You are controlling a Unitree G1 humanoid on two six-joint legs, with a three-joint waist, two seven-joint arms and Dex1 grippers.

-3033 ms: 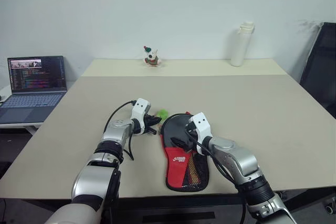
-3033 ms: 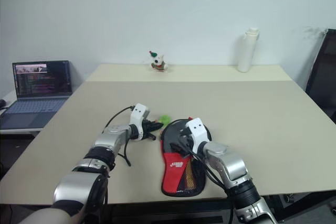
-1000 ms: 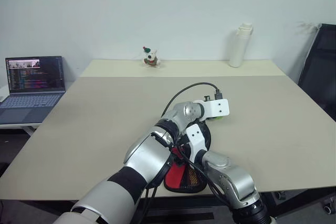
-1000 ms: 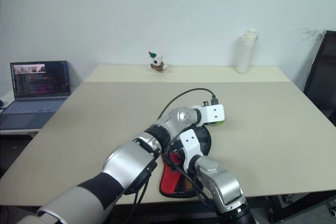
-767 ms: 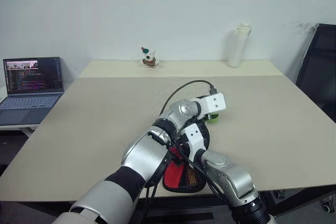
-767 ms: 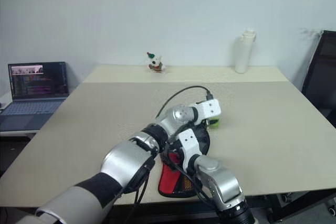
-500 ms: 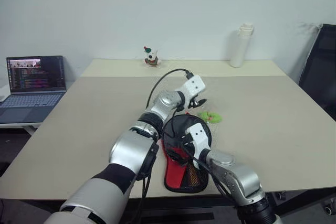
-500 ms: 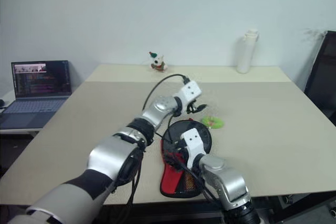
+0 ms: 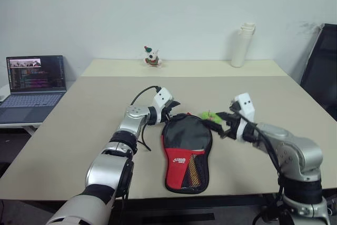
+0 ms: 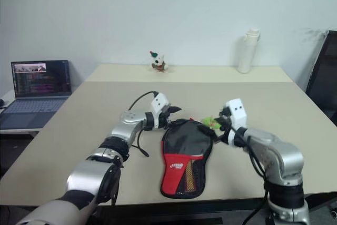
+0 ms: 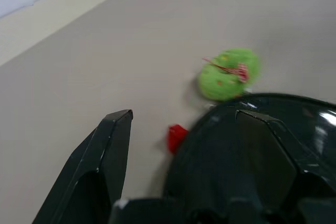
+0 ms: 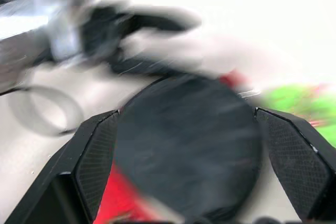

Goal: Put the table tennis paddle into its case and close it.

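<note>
The case (image 9: 186, 151) lies flat near the table's front edge, its black round part toward the far side and its red logo panel and mesh pocket toward me. The paddle is hidden. My left gripper (image 9: 171, 109) hovers open at the round part's far-left rim, and the left wrist view shows its fingers (image 11: 107, 161) apart with nothing between them. My right gripper (image 9: 218, 121) hangs open just right of the case's top, beside a small green ball (image 9: 210, 115). Seen from the right wrist, the black round part (image 12: 189, 145) sits between the spread fingers (image 12: 94, 161).
An open laptop (image 9: 34, 82) stands off the table's left side. A white bottle (image 9: 242, 45) and a small toy figure (image 9: 152, 57) stand along the far edge. A black chair (image 9: 321, 72) is at the right. The green ball (image 11: 228, 73) rests against the case's rim.
My left arm, stretched across the case to its right, has swung back left after leaving the green ball there. My right gripper has lifted off the case and moved right.
</note>
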